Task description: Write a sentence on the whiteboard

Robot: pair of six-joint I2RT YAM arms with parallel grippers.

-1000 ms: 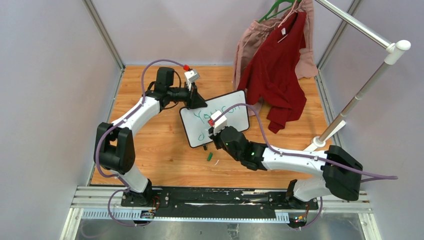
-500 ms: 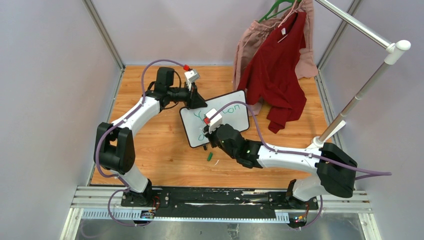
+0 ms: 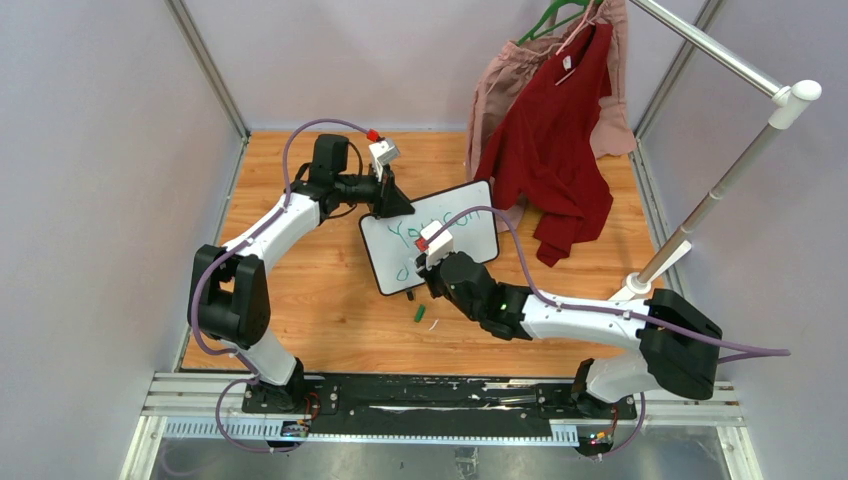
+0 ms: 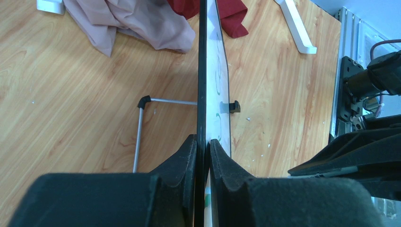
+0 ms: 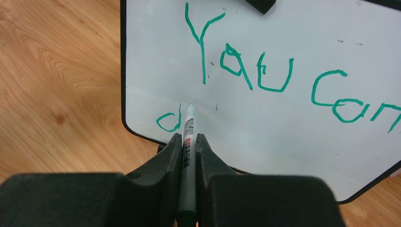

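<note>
One letter of the second line, a green "d" (image 5: 169,122), stands on the whiteboard (image 5: 283,137) under "You can", so the sentence (image 5: 274,89) seems a little more than half written. During the last second the right gripper (image 5: 188,138) went slightly left over the board and returned; the left gripper (image 4: 203,144) did not move. The right fingers are closed tightly on a marker (image 5: 190,118). Its tip is just beside the stem of the "d", but I cannot tell if it touches. The left fingers pinch the board's edge and steady it above the wooden table (image 3: 300,290). Probably "o" comes next.
</note>
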